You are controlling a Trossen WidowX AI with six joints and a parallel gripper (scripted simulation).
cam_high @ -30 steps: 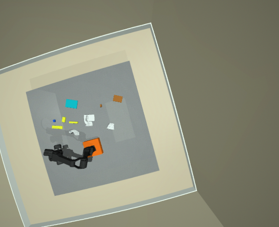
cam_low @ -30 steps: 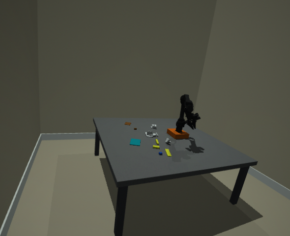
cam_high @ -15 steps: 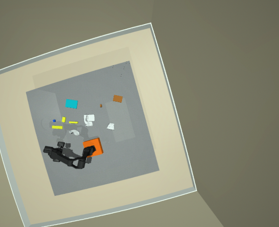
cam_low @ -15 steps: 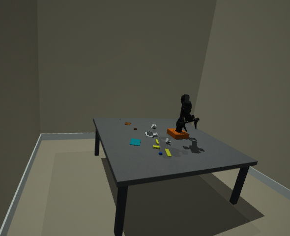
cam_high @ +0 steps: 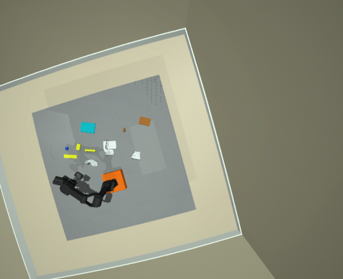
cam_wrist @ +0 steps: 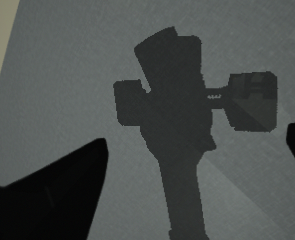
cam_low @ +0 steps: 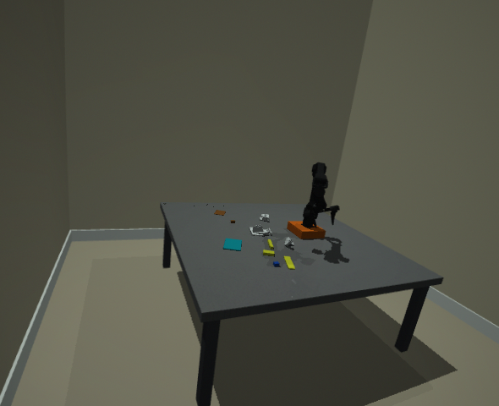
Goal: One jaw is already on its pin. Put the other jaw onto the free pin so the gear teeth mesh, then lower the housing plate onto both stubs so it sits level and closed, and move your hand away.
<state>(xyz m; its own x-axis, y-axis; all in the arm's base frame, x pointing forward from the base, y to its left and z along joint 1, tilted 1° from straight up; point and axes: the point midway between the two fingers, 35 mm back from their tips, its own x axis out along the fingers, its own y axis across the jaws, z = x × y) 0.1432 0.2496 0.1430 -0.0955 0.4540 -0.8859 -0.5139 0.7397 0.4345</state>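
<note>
A white base (cam_high: pixel 111 145) lies mid-table with a curved white jaw (cam_high: pixel 105 148) along its left side; pins, stubs and teeth are too small to make out. A loose ribbed white jaw (cam_high: pixel 92 163) (cam_low: pixel 288 241) lies apart, between the base and the arm. The white housing plate (cam_high: pixel 136 155) (cam_low: pixel 265 216) lies apart, to the right of the base in the top view. My gripper (cam_high: pixel 71 182) (cam_wrist: pixel 195 139) is wide open and empty, raised above the table, left of the arm's base and below the loose jaw in the top view. Only table and shadow show between its fingers.
The arm stands at an orange block (cam_high: pixel 121 179) (cam_low: pixel 299 228). A teal block (cam_high: pixel 88 127) (cam_low: pixel 233 244), several yellow blocks (cam_high: pixel 70 156) (cam_low: pixel 289 262), a blue cube (cam_high: pixel 66 148) (cam_low: pixel 276 264), a brown block (cam_high: pixel 144 121) (cam_low: pixel 219 212) and a small brown piece (cam_high: pixel 124 129) (cam_low: pixel 233 221) lie around.
</note>
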